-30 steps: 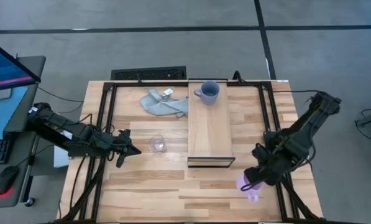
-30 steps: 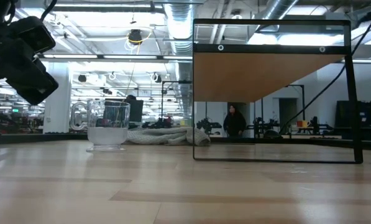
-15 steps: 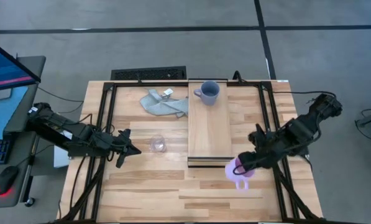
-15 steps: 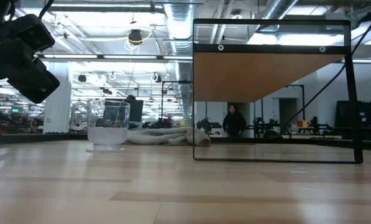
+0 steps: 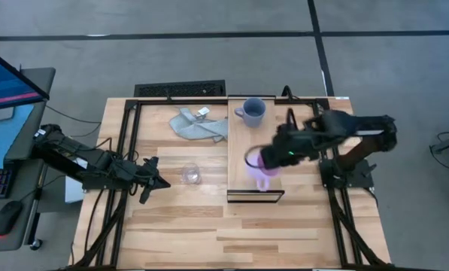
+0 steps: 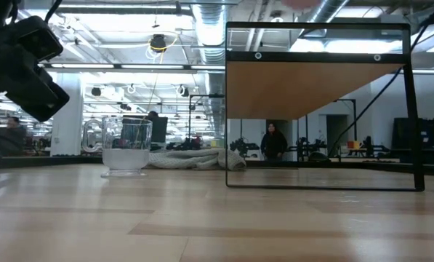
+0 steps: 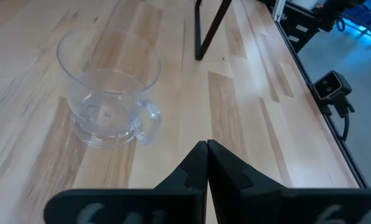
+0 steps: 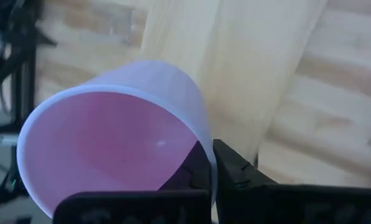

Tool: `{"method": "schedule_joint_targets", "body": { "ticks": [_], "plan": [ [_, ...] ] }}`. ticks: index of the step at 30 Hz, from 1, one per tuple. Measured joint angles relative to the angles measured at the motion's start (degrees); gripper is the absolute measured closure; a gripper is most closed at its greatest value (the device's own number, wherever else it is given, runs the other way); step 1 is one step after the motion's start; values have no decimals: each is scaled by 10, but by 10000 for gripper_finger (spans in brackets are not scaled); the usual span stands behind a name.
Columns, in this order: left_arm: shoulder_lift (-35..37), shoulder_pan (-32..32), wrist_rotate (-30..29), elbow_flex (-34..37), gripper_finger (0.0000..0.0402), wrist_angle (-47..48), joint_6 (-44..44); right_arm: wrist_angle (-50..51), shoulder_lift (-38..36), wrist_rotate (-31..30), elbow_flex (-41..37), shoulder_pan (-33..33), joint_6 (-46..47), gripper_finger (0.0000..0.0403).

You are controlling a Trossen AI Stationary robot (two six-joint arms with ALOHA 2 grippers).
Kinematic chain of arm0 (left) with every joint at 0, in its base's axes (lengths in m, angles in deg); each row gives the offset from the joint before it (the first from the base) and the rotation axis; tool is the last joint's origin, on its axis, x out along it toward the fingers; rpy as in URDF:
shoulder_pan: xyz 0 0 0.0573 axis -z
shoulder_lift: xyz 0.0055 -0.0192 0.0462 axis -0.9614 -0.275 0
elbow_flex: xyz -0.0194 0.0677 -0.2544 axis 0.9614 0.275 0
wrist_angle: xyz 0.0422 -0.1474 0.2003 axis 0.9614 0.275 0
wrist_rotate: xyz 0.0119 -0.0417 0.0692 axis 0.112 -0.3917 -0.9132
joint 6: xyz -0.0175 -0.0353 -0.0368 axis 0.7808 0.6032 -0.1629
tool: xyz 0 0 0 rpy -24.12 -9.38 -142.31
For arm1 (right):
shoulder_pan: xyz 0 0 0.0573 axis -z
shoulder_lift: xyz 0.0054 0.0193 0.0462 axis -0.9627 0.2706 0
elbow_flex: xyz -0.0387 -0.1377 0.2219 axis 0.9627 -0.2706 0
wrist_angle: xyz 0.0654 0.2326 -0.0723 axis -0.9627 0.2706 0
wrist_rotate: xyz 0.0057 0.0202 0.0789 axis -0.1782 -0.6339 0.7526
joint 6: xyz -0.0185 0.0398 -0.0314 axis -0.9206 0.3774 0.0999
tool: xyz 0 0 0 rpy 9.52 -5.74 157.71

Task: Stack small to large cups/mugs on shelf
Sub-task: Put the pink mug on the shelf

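Observation:
The pink-purple mug [image 5: 260,168] is in my right gripper [image 5: 268,159], over the near half of the light-wood shelf [image 5: 253,135]. The blue-grey mug [image 5: 252,112] stands upright on the shelf's far end. The clear glass cup [image 5: 191,175] stands upright on the tabletop left of the shelf and also shows in the left wrist view [image 7: 110,93]. My left gripper [image 5: 161,183] is shut and empty, just left of the glass cup, pointing at it. My right gripper pinches the pink-purple mug's wall at the rim [image 8: 205,148], one finger inside the mug and one outside. It comes from the table's right side, slanting down. The mug is tilted, its mouth partly up and its handle [image 5: 263,184] toward the table's near edge, above the shelf.
A crumpled grey cloth [image 5: 198,124] lies on the table at the far side, left of the shelf. The shelf stands raised on a dark metal frame [image 6: 413,109]. Dark frame rails [image 5: 126,150] run along both table sides. A person stands far off in the room [image 6: 272,142].
My right gripper has gone up from the table's near right corner toward the far left, carrying the pink-purple mug from beside the shelf's near end to over the shelf's near half. The mug has turned, so its mouth now faces more upward.

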Motion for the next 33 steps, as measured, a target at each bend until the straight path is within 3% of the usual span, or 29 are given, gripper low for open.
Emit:
{"method": "schedule_joint_targets", "body": {
  "ticks": [8,15,33],
  "plan": [
    [0,0,21,0,401,29,0,1,45,-11,7,107,-26,392],
    [0,0,46,0,401,62,0,1,64,-13,7,164,-30,392],
    [0,0,70,0,401,67,-41,-1,98,34,0,204,54,392]
  ]
}}
